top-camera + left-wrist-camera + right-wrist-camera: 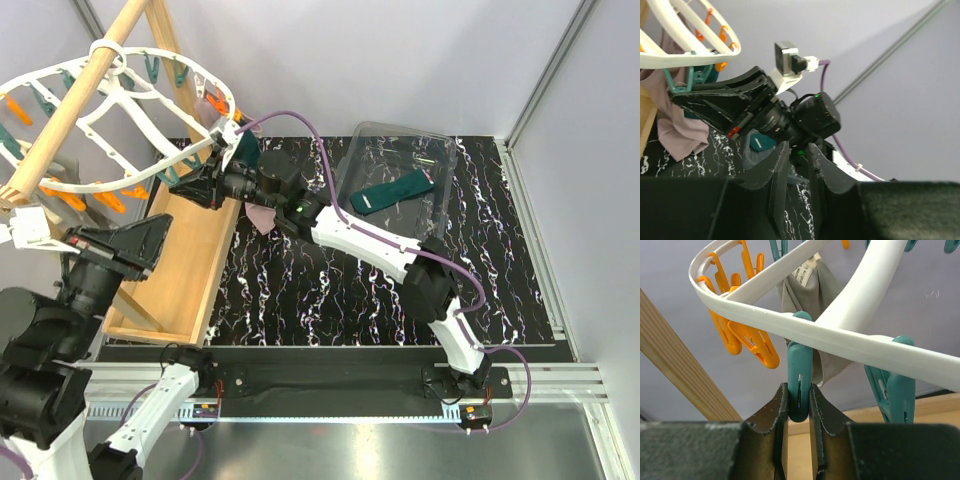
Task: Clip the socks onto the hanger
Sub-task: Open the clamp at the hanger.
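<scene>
Black marbled worktop (330, 290): one sock waits, and a peg on the hanger (840, 340) is gripped.
The teal sock (395, 192) lies flat in a clear tray (440, 150) well right of the hanger. The right jaws are clenched on a teal peg (800, 390) dangling from the hanger's rim, beside orange pegs (747, 340). A mauve cloth (675, 125) hangs under the hanger. The left jaws, narrowly parted and empty, sit near its front edge.
</scene>
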Action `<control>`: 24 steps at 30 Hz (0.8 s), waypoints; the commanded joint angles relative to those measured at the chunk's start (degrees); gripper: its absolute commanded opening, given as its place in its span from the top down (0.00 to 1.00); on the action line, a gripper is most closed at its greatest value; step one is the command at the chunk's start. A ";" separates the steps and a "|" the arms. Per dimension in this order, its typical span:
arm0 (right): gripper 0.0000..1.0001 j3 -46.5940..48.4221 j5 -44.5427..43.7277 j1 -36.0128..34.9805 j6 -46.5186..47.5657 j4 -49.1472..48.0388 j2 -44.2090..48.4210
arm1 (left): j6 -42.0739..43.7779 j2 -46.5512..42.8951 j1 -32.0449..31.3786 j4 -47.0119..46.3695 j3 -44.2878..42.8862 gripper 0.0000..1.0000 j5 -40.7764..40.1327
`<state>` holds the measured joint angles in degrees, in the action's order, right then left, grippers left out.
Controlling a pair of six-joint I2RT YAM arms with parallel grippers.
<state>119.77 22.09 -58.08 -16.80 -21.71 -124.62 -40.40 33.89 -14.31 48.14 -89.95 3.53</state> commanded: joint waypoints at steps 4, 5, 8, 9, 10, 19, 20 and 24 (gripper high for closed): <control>1.00 4.52 0.85 -0.01 1.50 11.87 5.61 | 0.94 4.51 -0.20 -1.12 2.32 0.76 -7.83; 1.00 4.51 0.85 -0.10 1.94 13.00 5.96 | 1.03 5.04 -0.11 -1.29 2.59 0.78 -9.58; 1.00 5.04 0.59 -0.10 3.79 15.64 6.75 | 1.99 7.24 -0.11 -1.21 2.33 0.81 -12.49; 1.00 4.95 0.33 -0.01 4.22 15.91 7.02 | 2.26 8.20 -0.11 -1.38 2.15 0.82 -13.02; 1.00 4.86 0.24 -0.10 4.84 16.18 7.11 | 2.35 8.56 -0.20 -1.64 2.32 0.82 -13.54; 1.00 5.40 1.03 -0.01 4.85 18.82 7.72 | -0.02 12.95 -0.20 -0.95 0.67 0.60 -18.72; 1.00 5.04 1.12 -0.01 4.84 18.47 7.72 | -0.90 13.91 -0.20 -0.51 0.13 0.57 -19.08; 1.00 4.34 1.12 -0.10 4.58 17.85 8.16 | -3.19 16.47 -0.20 2.65 -2.24 0.53 -20.67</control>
<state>123.61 21.65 -58.06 -12.88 -5.85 -120.18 -41.39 48.60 -14.31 50.15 -89.30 -13.69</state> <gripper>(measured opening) 0.223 0.469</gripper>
